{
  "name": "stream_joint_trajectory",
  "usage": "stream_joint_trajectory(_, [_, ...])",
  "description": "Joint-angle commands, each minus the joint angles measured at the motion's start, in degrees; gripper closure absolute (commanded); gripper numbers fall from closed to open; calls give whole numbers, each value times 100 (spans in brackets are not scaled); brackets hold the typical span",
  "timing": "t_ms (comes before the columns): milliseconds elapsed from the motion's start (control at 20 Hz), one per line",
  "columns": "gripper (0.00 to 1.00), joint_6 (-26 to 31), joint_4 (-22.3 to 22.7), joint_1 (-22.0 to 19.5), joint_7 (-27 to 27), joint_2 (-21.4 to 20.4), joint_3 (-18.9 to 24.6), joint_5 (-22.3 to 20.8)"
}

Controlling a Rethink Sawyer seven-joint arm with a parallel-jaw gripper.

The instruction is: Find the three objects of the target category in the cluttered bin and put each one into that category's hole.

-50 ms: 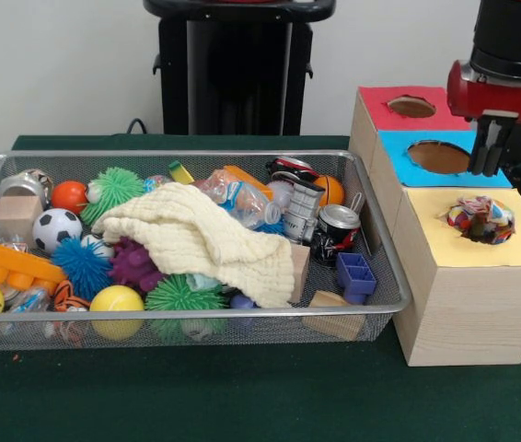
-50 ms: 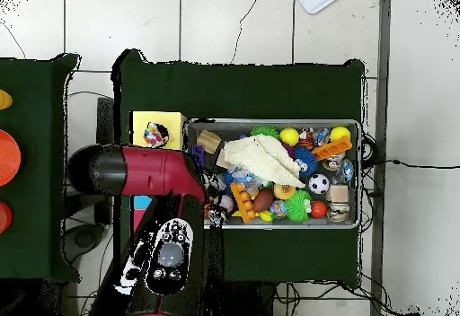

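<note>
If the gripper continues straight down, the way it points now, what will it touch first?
Most likely the blue box top, near the edge of its round hole. The gripper hangs just beside that hole, but depth is unclear from the front view, so it might enter the hole instead.

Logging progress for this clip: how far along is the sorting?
One multicoloured item already sits in the yellow box's hole. The blue hole and red hole look empty. The hand hangs over the blue box, carrying nothing visible. The bin remains cluttered, a cream cloth covering its middle.
</note>
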Motion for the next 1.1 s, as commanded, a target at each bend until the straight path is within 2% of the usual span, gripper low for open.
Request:
stream_joint_trajectory(50, [100,-536,148,-172,745,386,243,-271])
stream_joint_trajectory(1100, [100,-1103,272,-194,853,541,442,-51])
